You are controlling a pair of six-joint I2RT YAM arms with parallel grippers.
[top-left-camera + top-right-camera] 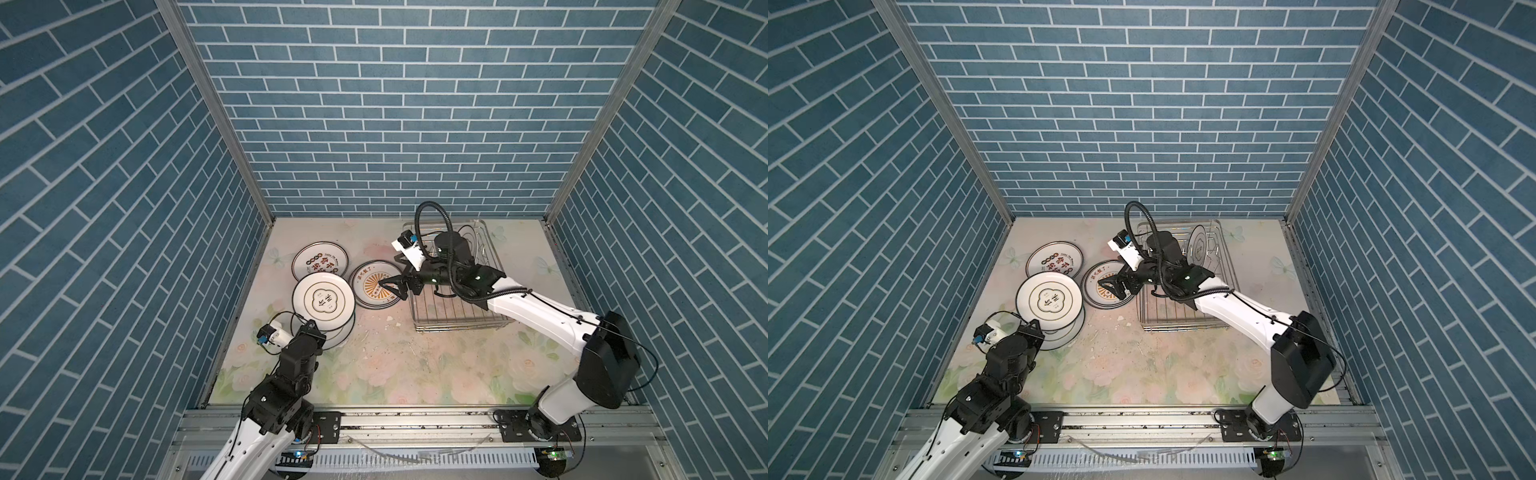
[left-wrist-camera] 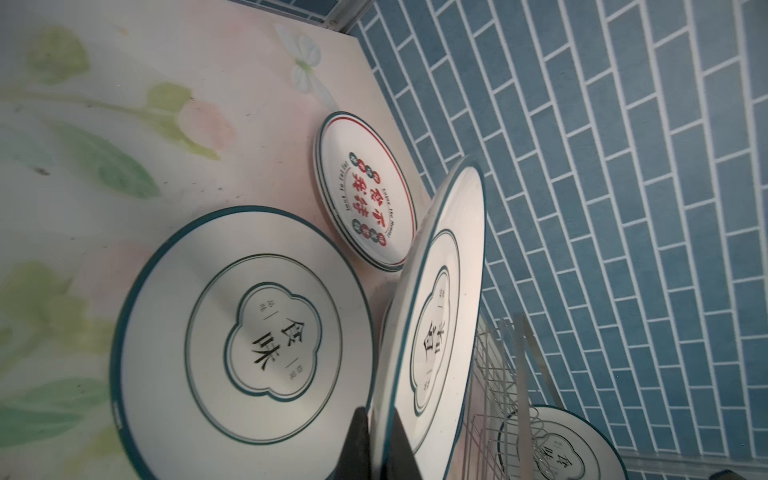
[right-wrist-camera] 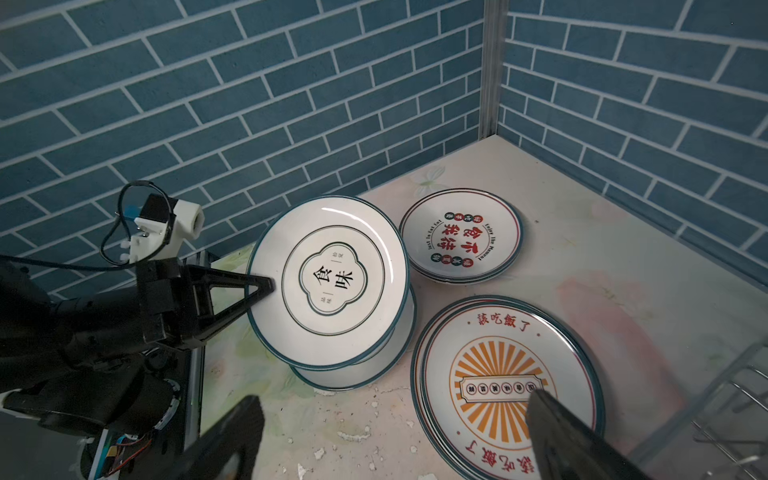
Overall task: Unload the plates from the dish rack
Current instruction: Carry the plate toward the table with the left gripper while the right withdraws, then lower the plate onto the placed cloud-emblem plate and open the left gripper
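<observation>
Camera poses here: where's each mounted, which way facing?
Top views: overhead at front, facing table, dish rack; both arms show.
Left wrist: behind left gripper, facing the flower-outline plate it pinches; fingers show.
Right wrist: by dish rack, facing sunburst plate, left gripper; open right gripper shows.
Shared: both wrists see the red-character plate.

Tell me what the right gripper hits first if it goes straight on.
Probably the flower-outline plate in the left gripper: the open right gripper hangs over the sunburst plate and should clear it; depth is unclear.
</observation>
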